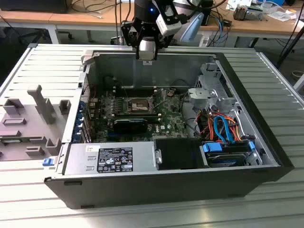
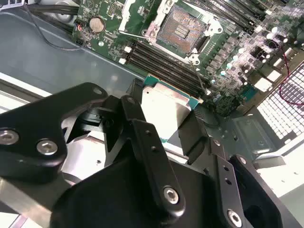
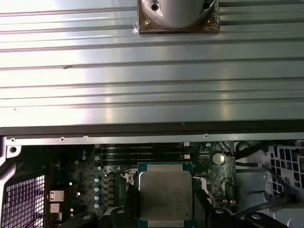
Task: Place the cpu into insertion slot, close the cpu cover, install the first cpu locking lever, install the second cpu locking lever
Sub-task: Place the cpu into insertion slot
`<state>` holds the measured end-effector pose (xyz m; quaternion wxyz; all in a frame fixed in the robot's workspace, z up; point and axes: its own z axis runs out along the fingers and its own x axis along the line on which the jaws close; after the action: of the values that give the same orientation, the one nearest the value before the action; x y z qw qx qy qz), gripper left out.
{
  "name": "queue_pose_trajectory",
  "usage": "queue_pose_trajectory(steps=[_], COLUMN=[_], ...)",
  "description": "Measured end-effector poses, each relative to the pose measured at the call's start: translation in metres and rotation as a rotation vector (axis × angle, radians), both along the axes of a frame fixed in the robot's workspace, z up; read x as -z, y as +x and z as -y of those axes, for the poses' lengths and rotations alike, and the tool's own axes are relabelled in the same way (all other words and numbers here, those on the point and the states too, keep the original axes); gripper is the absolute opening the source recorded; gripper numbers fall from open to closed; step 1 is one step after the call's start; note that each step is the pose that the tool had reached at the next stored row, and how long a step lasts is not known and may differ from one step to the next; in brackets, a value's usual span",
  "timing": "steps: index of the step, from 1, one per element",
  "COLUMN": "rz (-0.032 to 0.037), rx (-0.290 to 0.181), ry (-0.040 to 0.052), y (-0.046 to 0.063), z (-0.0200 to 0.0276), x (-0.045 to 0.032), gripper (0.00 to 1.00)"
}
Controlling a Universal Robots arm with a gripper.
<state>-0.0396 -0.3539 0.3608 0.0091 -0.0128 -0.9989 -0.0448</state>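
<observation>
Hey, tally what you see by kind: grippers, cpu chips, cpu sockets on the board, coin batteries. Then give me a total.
gripper: 1
cpu: 1, held in the gripper
insertion slot: 1, empty
coin battery: 1
Total: 4

The square silvery-topped cpu (image 3: pixel 166 195) is capped in dull, smooth metal. The black fingers (image 2: pixel 145 142) are finished matt, with bright metal screws (image 2: pixel 171 194) fitted. The ribbed silver worktop (image 3: pixel 142 80) is formed of smooth, semi-gloss metal. The square insertion slot (image 2: pixel 183 29) is framed in shiny silver metal.
</observation>
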Motion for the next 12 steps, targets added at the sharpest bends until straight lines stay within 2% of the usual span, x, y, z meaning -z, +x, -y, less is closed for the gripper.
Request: queue_pose_trajectory(steps=[12], rz=[0.0], rx=[0.0], ry=[0.0], y=[-0.0003], z=[0.0], x=[0.0027], gripper=[0.54])
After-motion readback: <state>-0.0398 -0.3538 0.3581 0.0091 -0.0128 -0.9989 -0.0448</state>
